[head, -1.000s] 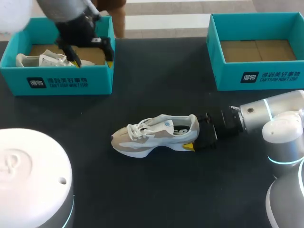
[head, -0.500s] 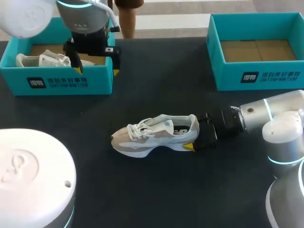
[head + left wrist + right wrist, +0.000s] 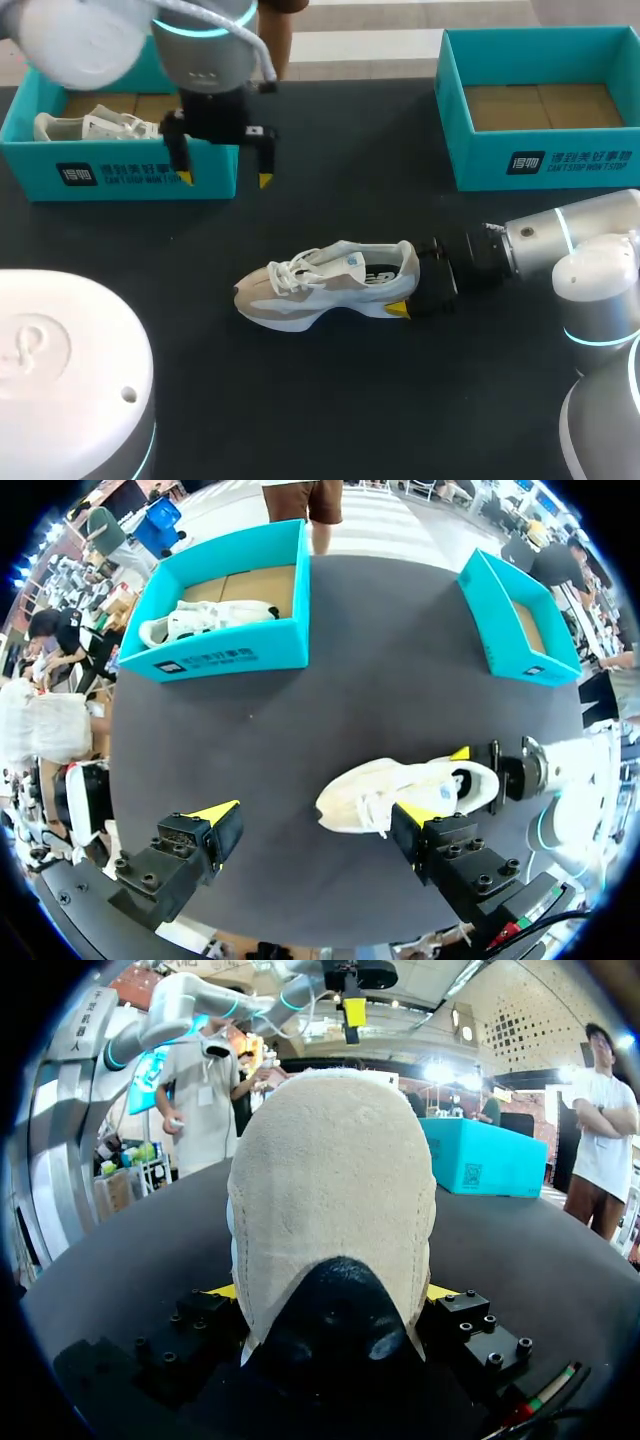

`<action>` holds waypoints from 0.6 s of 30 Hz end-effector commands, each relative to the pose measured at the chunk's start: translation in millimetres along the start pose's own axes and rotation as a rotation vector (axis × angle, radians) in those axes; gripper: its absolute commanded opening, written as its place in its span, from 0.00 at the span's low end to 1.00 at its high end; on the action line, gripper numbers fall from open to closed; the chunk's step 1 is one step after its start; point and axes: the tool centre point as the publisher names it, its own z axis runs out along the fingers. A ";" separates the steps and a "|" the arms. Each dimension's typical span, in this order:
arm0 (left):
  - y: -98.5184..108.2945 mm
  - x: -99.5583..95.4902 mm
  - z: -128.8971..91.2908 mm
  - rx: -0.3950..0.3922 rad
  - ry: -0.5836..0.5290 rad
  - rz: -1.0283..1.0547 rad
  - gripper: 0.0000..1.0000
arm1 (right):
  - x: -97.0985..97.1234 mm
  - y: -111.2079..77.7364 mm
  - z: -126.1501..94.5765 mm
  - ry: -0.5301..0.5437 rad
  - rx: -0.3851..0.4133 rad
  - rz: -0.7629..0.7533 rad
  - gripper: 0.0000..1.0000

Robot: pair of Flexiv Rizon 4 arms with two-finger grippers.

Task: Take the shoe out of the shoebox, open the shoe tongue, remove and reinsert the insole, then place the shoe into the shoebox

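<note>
Table (image 3: 330, 410) carries two teal boxes along its far edge: left shoebox (image 3: 120, 170) far left, right shoebox (image 3: 540, 160) far right, both open on top. Shoe (image 3: 320, 285), the task's one, is out of its box and stands on its sole mid-table, toe to the left and heel to the right, so the take-out step looks done. Right gripper (image 3: 412, 287) comes in from the right and clamps the heel from its near and far sides, probably pinning the shoe so it won't slide while the tongue gets worked. Left gripper (image 3: 224, 178) hangs just in front of the left shoebox's near wall with its fingers spread wide and nothing between them. It sits well apart from the shoe, on its far-left side. The spread looks ready to drop on the laces and tongue, a step not yet done. Second shoe (image 3: 85, 125), white, lies inside the left shoebox, untouched.
</note>
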 end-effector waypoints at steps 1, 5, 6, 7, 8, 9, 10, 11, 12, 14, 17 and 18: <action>-2.8 28.6 9.8 -0.029 -0.049 -0.002 1.00 | -2.0 -2.2 6.5 -0.002 0.003 0.000 0.00; 1.9 44.3 18.0 -0.047 -0.059 0.023 1.00 | -2.0 -2.2 6.5 -0.002 0.003 0.000 0.00; 2.2 46.7 19.5 -0.050 -0.062 0.029 1.00 | -2.0 -2.2 6.5 -0.002 0.003 0.000 0.00; 2.0 51.5 22.9 -0.066 -0.074 0.023 1.00 | -2.0 -2.2 6.5 -0.002 0.003 0.000 0.00; 1.9 55.0 25.1 -0.067 -0.077 0.022 1.00 | -2.0 -2.2 6.5 -0.002 0.003 0.000 0.00; 3.0 58.8 26.5 -0.077 -0.087 0.031 1.00 | -2.0 -2.2 6.5 -0.002 0.003 0.000 0.00; 3.5 62.8 28.6 -0.078 -0.092 0.030 1.00 | -2.0 -2.2 6.5 -0.002 0.003 0.000 0.00; 4.8 66.7 29.7 -0.075 -0.102 0.030 1.00 | -2.0 -2.2 6.5 -0.002 0.003 0.000 0.00; 6.1 70.7 31.6 -0.079 -0.110 0.039 1.00 | -2.0 -2.2 6.5 -0.002 0.003 0.000 0.00; 8.4 78.4 35.2 -0.089 -0.115 0.042 1.00 | -2.0 -2.2 6.5 -0.002 0.003 0.000 0.00; 11.5 89.4 43.3 -0.099 -0.124 0.042 1.00 | -2.0 -2.2 6.5 -0.002 0.003 0.000 0.00; 12.6 93.0 46.7 -0.105 -0.132 0.043 1.00 | -2.0 -2.2 6.5 -0.002 0.003 0.000 0.00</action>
